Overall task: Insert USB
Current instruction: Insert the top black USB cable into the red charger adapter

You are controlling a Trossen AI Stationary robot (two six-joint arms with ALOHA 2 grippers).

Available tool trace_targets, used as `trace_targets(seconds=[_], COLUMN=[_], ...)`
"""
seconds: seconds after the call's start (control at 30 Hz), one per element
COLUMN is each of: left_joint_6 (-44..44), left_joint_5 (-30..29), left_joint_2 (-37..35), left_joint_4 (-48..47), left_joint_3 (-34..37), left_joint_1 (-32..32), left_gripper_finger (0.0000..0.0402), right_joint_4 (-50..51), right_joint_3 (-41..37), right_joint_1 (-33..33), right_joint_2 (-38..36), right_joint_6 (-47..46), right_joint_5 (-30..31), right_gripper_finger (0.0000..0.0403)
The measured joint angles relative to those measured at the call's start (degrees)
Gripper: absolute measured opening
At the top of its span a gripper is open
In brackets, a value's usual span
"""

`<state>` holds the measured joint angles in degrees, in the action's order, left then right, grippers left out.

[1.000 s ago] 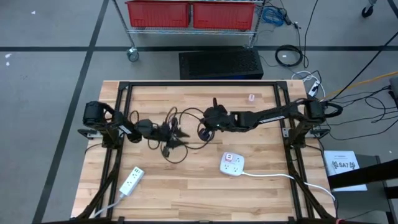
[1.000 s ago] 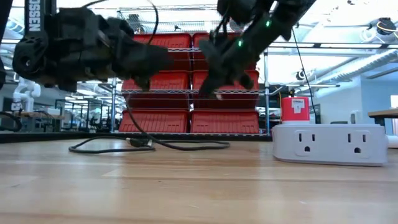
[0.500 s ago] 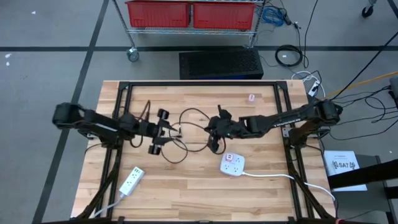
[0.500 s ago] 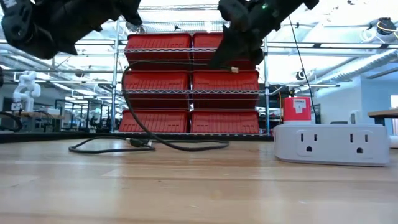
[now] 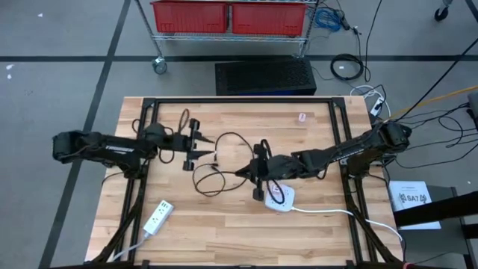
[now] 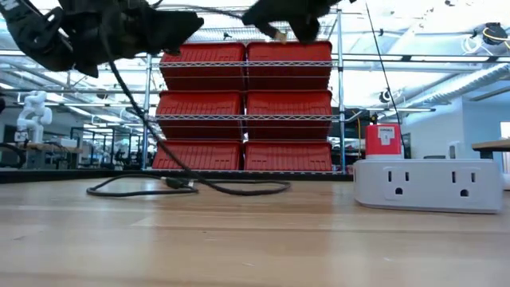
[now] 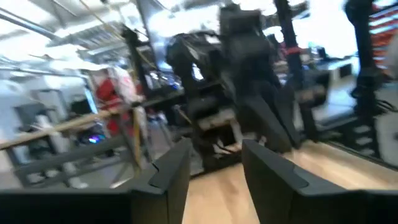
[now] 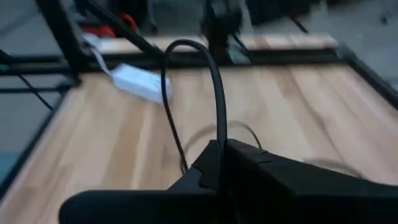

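Black cable [image 5: 224, 142]: we see it looped left of white power hub [image 5: 280, 196].
Right gripper [image 5: 256, 176]: beside hub, pinching cable; plug hidden.
Left gripper [image 5: 196, 142]: well left of hub, fingers spread.

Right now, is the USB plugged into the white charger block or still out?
Out. The right pincer holds the cable beside the charger block, plug not seated.

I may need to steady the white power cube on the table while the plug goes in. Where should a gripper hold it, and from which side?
Grip the power cube across its two flat side walls, coming straight down from above. It sits flat on the table as a low, squarish block, so its walls give parallel faces. Stay off the side where its white cord leaves, and off the right gripper beside it.
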<state>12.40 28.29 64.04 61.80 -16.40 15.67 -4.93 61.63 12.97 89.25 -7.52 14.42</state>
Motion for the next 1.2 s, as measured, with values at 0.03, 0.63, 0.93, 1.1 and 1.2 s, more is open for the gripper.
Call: trace_targets(seconds=[0.03, 0.63, 0.93, 1.1, 1.2], left_joint_6=[0.0, 0.1, 0.0, 0.0, -0.1], left_joint_5=[1.1, -0.2, 2.7, 2.9, 3.2], left_joint_2=[1.0, 22.8, 22.3, 22.2, 22.2], left_joint_4=[0.1, 18.1, 18.4, 18.5, 18.8], left_joint_3=[0.0, -9.2, -9.4, -9.4, -9.4], left_joint_1=[-0.1, -11.8, -12.7, -12.8, -12.8], left_gripper_finger=[0.014, 0.0092, 0.0095, 0.0043, 0.0012], right_joint_4=[-1.6, -12.0, -13.2, -12.6, -11.9], right_joint_3=[0.0, 0.0, 0.1, 0.1, 0.1], right_joint_1=[-0.3, -8.0, -7.9, -8.0, -8.0], right_joint_2=[0.0, 2.1, 2.4, 2.4, 2.3], right_joint_6=[1.2, -0.2, -0.3, -0.8, -0.8], right_joint_5=[-0.7, -17.4, -19.6, -19.5, -19.5], right_gripper_finger=[0.0, 0.0, 0.0, 0.0, 0.0])
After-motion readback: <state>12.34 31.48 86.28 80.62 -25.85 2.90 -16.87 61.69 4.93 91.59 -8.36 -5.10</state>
